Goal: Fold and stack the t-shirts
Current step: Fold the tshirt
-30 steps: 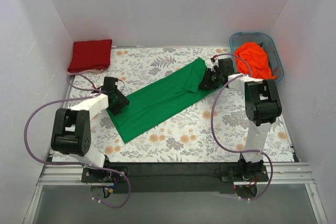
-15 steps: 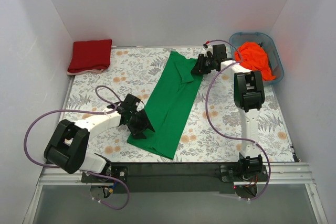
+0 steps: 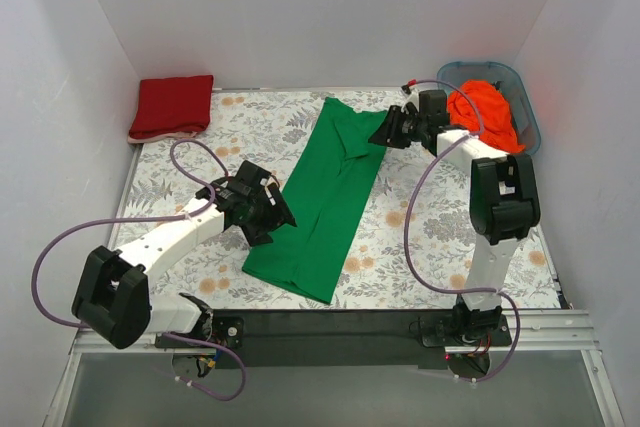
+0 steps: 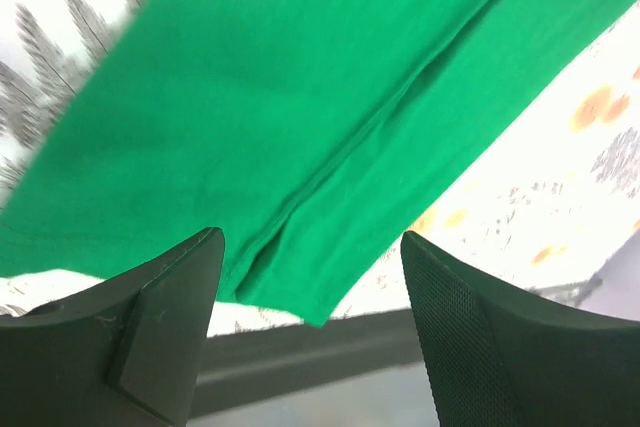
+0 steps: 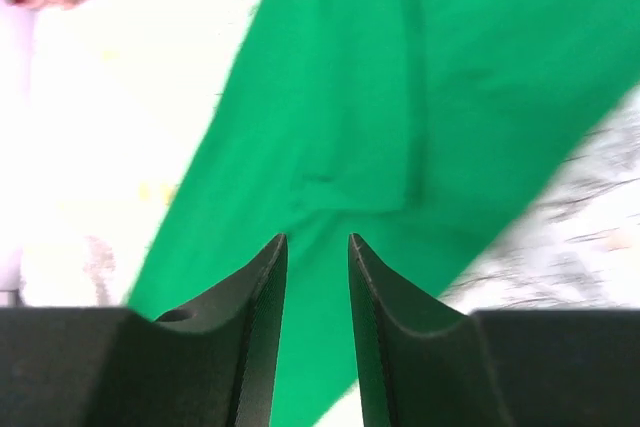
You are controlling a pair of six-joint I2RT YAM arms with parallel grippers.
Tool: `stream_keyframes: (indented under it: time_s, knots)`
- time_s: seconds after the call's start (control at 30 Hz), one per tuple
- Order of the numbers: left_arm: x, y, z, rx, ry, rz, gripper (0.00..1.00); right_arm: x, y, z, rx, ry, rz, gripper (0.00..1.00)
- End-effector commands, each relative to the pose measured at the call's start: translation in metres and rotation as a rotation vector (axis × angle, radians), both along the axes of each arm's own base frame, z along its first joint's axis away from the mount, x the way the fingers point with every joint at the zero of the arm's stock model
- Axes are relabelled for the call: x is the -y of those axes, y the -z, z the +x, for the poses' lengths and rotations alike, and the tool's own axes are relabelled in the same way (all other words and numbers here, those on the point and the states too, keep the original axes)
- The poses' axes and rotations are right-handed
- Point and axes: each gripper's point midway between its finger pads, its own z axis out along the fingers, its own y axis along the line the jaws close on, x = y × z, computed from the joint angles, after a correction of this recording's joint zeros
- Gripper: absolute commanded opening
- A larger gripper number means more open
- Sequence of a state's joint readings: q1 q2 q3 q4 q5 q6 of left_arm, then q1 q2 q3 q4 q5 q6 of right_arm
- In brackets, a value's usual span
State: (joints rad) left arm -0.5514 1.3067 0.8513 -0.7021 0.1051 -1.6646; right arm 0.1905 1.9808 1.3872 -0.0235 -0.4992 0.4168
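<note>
The green t-shirt (image 3: 325, 192) lies flat on the floral table as a long folded strip running from the back middle to the near edge. My left gripper (image 3: 275, 212) is wide open and empty at the strip's left edge near its lower end. In the left wrist view the green cloth (image 4: 300, 97) lies beyond the jaws (image 4: 310, 239). My right gripper (image 3: 380, 134) is at the strip's far right corner, jaws a narrow gap apart (image 5: 316, 239) over green cloth (image 5: 400, 77), holding nothing. The dark red t-shirt (image 3: 172, 105) lies folded at the back left. The orange t-shirt (image 3: 483, 112) is bunched in the tub.
The blue-grey tub (image 3: 528, 112) stands at the back right corner, just behind my right arm. White walls enclose the table on three sides. A black strip (image 3: 330, 322) runs along the table's near edge, close to the shirt's lower end.
The green shirt swung from a diagonal lie to nearly lengthwise. My left gripper moved toward the near edge, then let go and backed off. My right gripper went back and rose above the far corner.
</note>
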Motion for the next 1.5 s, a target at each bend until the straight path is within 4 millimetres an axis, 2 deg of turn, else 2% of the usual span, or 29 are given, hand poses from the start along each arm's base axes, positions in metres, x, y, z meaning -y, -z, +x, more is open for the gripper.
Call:
stream_keyframes:
  time_s: [0.0, 0.03, 0.07, 0.17, 0.33, 0.37, 0.43, 0.47, 0.53, 0.63, 0.67, 0.77, 0.8, 0.93, 0.97, 1.03, 1.07, 1.1, 1.13, 1.17, 1.2, 1.23, 1.27, 1.3, 1.33, 1.37, 1.4, 1.43, 1.47]
  knots:
    - [-0.023, -0.005, 0.016, 0.08, -0.057, 0.114, 0.7, -0.029, -0.015, -0.014, 0.031, 0.017, 0.113, 0.36]
    - [-0.025, -0.004, 0.02, 0.09, -0.054, 0.13, 0.69, -0.037, -0.007, -0.02, 0.007, 0.018, 0.135, 0.35]
    - [-0.026, -0.002, 0.02, 0.088, -0.052, 0.135, 0.68, -0.042, -0.011, -0.02, 0.007, 0.021, 0.153, 0.35]
    - [-0.029, 0.008, 0.019, 0.082, -0.046, 0.158, 0.66, -0.054, 0.014, -0.024, -0.053, 0.012, 0.172, 0.34]
    - [-0.026, 0.021, 0.013, 0.042, -0.024, 0.15, 0.66, -0.057, 0.039, -0.011, -0.079, 0.024, 0.163, 0.35]
    - [-0.026, 0.022, 0.013, 0.038, -0.021, 0.146, 0.66, -0.053, 0.05, -0.009, -0.095, 0.029, 0.154, 0.35]
    - [-0.025, 0.022, 0.013, 0.041, -0.015, 0.142, 0.66, -0.047, 0.056, 0.0, -0.084, 0.035, 0.139, 0.36]
    - [-0.024, 0.021, 0.014, 0.045, -0.01, 0.142, 0.66, -0.037, 0.067, 0.005, -0.097, 0.05, 0.133, 0.36]
    - [-0.025, 0.02, 0.016, 0.049, -0.01, 0.148, 0.66, -0.023, 0.069, 0.018, -0.085, 0.05, 0.141, 0.36]
    - [-0.023, 0.019, 0.017, 0.055, -0.012, 0.14, 0.66, -0.009, 0.082, 0.025, -0.101, 0.026, 0.139, 0.36]
    - [-0.022, 0.018, 0.018, 0.056, -0.013, 0.133, 0.66, 0.0, 0.079, 0.037, -0.085, 0.033, 0.135, 0.37]
    - [-0.019, 0.017, 0.018, 0.056, -0.01, 0.117, 0.66, 0.017, 0.081, 0.046, -0.086, 0.011, 0.077, 0.37]
    - [-0.017, 0.017, 0.018, 0.054, -0.007, 0.11, 0.66, 0.018, 0.065, 0.056, -0.047, 0.001, 0.07, 0.37]
    - [-0.019, 0.021, 0.017, 0.054, 0.018, 0.124, 0.69, 0.019, 0.022, 0.049, 0.016, -0.013, 0.046, 0.38]
    - [-0.02, 0.023, 0.016, 0.054, 0.035, 0.133, 0.69, 0.021, 0.001, 0.041, 0.032, 0.002, 0.031, 0.4]
    - [-0.02, 0.027, 0.015, 0.048, 0.059, 0.147, 0.7, 0.022, 0.003, 0.015, -0.011, 0.017, 0.023, 0.41]
    - [-0.021, 0.028, 0.015, 0.049, 0.081, 0.158, 0.7, 0.026, -0.02, 0.006, 0.021, 0.048, 0.008, 0.43]
    - [-0.022, 0.031, 0.015, 0.044, 0.091, 0.166, 0.7, 0.027, -0.021, -0.008, -0.005, 0.068, 0.002, 0.43]
    - [-0.022, 0.032, 0.015, 0.044, 0.099, 0.171, 0.7, 0.024, 0.0, -0.038, -0.076, 0.062, -0.027, 0.44]
    - [-0.022, 0.035, 0.015, 0.034, 0.112, 0.181, 0.7, 0.03, -0.016, -0.048, -0.042, 0.102, -0.073, 0.45]
    - [-0.023, 0.036, 0.016, 0.038, 0.128, 0.189, 0.71, 0.031, -0.006, -0.072, -0.1, 0.105, -0.117, 0.46]
    - [-0.024, 0.036, 0.017, 0.043, 0.132, 0.201, 0.71, 0.024, 0.01, -0.101, -0.15, 0.078, -0.168, 0.48]
    - [-0.025, 0.038, 0.018, 0.041, 0.137, 0.208, 0.71, 0.029, 0.004, -0.115, -0.133, 0.109, -0.226, 0.5]
    - [-0.024, 0.038, 0.019, 0.045, 0.15, 0.211, 0.71, 0.03, 0.012, -0.139, -0.187, 0.1, -0.269, 0.51]
    - [-0.024, 0.039, 0.02, 0.045, 0.156, 0.21, 0.71, 0.024, 0.029, -0.171, -0.242, 0.072, -0.301, 0.52]
    - [-0.023, 0.038, 0.021, 0.048, 0.162, 0.208, 0.71, 0.026, 0.022, -0.185, -0.227, 0.08, -0.312, 0.53]
    - [-0.022, 0.04, 0.021, 0.045, 0.173, 0.212, 0.71, 0.024, 0.024, -0.2, -0.241, 0.076, -0.317, 0.53]
    - [-0.022, 0.041, 0.021, 0.044, 0.176, 0.21, 0.71, 0.023, 0.031, -0.228, -0.276, 0.065, -0.324, 0.53]
    - [-0.021, 0.042, 0.021, 0.044, 0.181, 0.209, 0.71, 0.021, 0.033, -0.24, -0.291, 0.06, -0.324, 0.53]
